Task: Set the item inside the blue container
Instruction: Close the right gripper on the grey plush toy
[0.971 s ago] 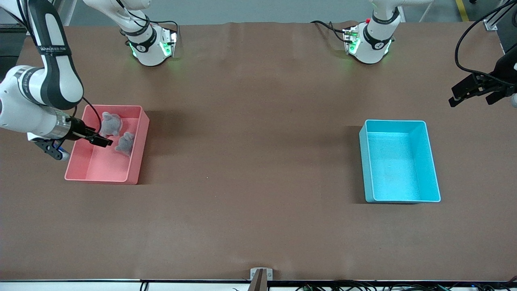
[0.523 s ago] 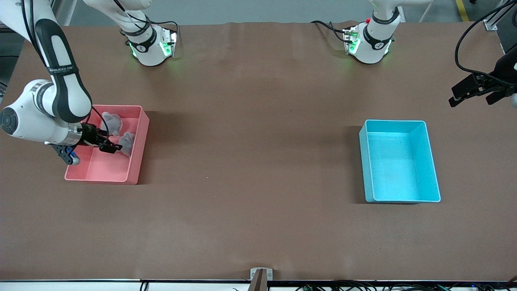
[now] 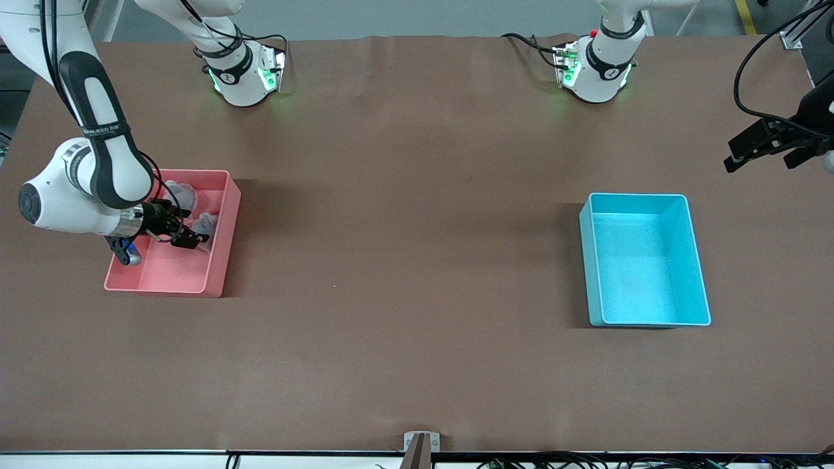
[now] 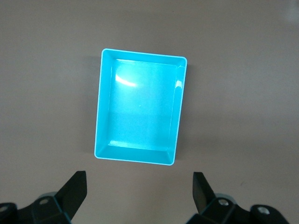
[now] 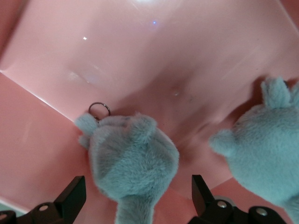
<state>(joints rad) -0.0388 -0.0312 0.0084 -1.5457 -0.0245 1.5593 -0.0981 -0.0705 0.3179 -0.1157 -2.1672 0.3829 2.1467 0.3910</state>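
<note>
Front view: brown table (image 3: 417, 260), 2 bins.

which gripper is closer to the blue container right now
The left. The left gripper hangs open above the table by the blue container, at the left arm's end. The right gripper, also open, is down in the pink bin over a gray plush toy.

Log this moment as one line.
right gripper: open, in pink bin over grey plush | left gripper: open, waiting | blue container: empty
</note>
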